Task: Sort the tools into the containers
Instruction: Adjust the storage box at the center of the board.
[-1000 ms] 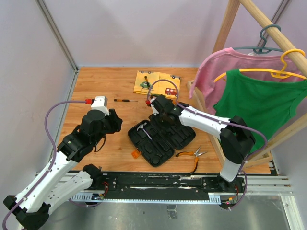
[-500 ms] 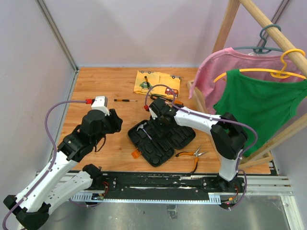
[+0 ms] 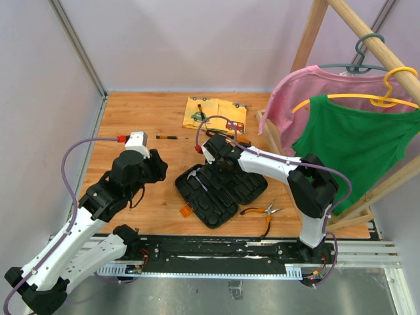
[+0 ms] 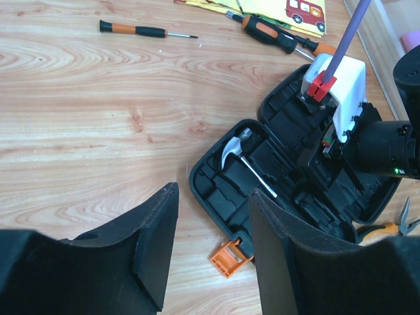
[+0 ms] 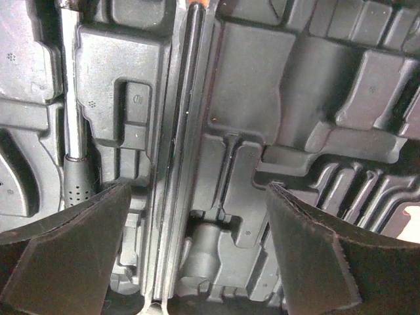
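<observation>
Your right gripper (image 5: 197, 243) hovers with jaws spread and empty over the open tool case (image 3: 211, 205). The hammer (image 4: 246, 164) sits slotted at the case's 9 o'clock side. Your left gripper (image 4: 213, 246) holds its jaws apart, also empty. Dropping lower risks snagging the moulding and dragging the case.

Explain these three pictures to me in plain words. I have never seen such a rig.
These are two robot arms bolted at the near edge of a wooden table. The wide picture comes from a fixed camera above and behind them; the other two come from a camera on each wrist, whose dark fingers show at the bottom. On the table lies an open black tool case with a hammer in one slot. Outside it lie a thin screwdriver, an orange-and-black screwdriver, pliers and a yellow cloth. The left gripper hangs open beside the case; the right gripper hangs open close over its inside. Neither holds anything.
</observation>
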